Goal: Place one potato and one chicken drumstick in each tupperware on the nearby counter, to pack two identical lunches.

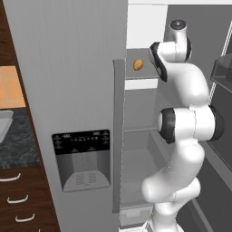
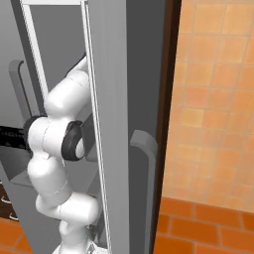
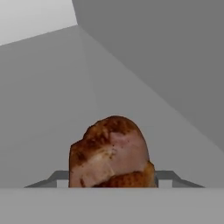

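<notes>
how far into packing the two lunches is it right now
Early, going by these views. Done: nothing visibly packed; the one tupperware in sight on the counter shows an empty corner. In hand: the gripper is closed around a chicken drumstick inside the fridge. Left: carry it over; a potato still sits on a fridge shelf.

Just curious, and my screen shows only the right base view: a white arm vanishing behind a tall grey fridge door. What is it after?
Observer: The hand view shows a browned, club-shaped chicken drumstick between the gripper's finger tips, which seem to touch both its sides.
Operator: Anything else in there?
Observer: In the left base view, a small yellow-orange oval potato lies on an upper fridge shelf.
Operator: Where would food go?
Observer: Probably the pale grey-white tupperware tray on the dark marbled counter, left of the fridge.
</notes>
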Available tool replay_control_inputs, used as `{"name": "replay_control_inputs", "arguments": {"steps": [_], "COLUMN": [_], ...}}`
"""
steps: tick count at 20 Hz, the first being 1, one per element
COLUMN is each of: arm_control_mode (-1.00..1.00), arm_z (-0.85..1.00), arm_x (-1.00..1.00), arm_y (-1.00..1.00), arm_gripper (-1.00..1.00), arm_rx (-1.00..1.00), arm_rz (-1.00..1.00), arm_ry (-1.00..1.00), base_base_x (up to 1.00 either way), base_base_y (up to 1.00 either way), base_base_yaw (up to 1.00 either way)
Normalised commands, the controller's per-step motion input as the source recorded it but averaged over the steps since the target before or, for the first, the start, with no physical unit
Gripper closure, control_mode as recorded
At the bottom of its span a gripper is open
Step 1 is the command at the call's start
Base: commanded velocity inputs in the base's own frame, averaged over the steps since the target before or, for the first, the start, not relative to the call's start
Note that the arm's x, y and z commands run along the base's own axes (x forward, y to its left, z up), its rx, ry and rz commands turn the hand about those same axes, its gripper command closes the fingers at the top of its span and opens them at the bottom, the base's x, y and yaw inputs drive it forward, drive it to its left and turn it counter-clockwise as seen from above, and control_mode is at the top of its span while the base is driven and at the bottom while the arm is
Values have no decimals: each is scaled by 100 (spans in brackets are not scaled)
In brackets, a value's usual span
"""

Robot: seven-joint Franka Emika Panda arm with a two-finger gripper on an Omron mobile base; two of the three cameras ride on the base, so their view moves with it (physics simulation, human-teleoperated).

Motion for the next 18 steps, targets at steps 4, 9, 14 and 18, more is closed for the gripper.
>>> {"name": "replay_control_inputs", "arguments": {"steps": [4, 9, 14, 18], "arm_control_mode": [-100, -100, -100, -100], "arm_z": [3, -6, -12, -46], "arm_x": [-100, -100, -100, -100], "arm_y": [63, 31, 28, 31], "arm_gripper": [100, 100, 100, 100], "arm_rx": [-11, 0, 0, 0], "arm_rz": [1, 4, 6, 6], "arm_ry": [1, 0, 0, 0], "base_base_x": [0, 0, 0, 0], "base_base_y": [0, 0, 0, 0], "base_base_yaw": [0, 0, 0, 0]}}
